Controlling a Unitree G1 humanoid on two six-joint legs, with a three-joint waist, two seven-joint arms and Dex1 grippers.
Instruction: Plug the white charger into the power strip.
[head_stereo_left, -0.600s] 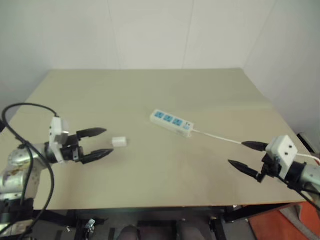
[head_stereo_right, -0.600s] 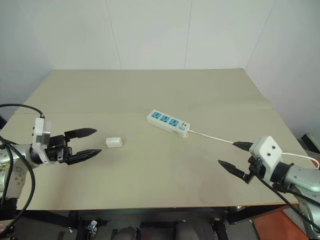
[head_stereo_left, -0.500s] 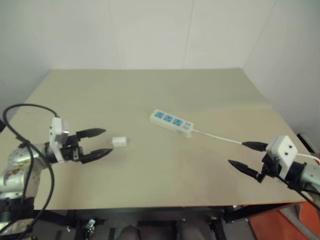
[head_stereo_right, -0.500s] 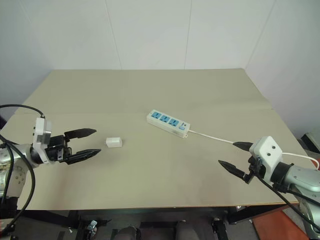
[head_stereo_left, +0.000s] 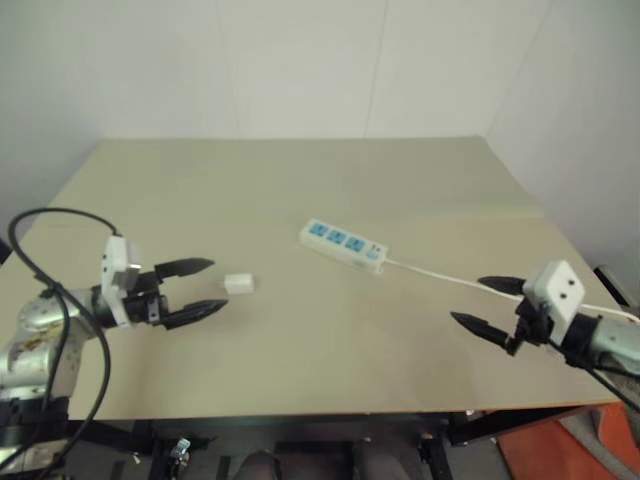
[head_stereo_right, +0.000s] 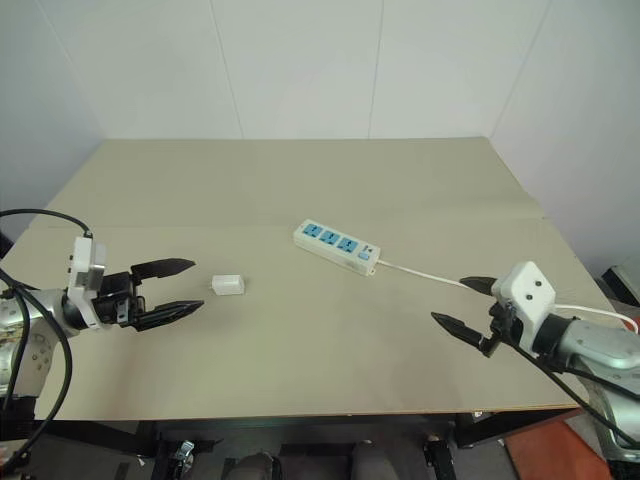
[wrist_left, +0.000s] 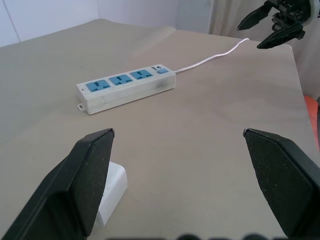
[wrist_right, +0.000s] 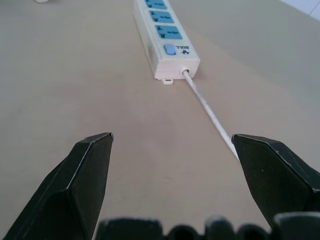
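the charger (head_stereo_right: 228, 285) lies on the table (head_stereo_right: 300, 180), just past the left gripper (head_stereo_right: 170, 290), fingers wide apart; it looks small, light and hard, so pinch its flat sides; the strip (head_stereo_right: 336, 245) lies mid-table; right gripper (head_stereo_right: 462, 303) is wide apart too, empty.

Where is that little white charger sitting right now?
The white charger lies on the table on the robot's left, just ahead of the open left end effector, apart from the power strip to its right.
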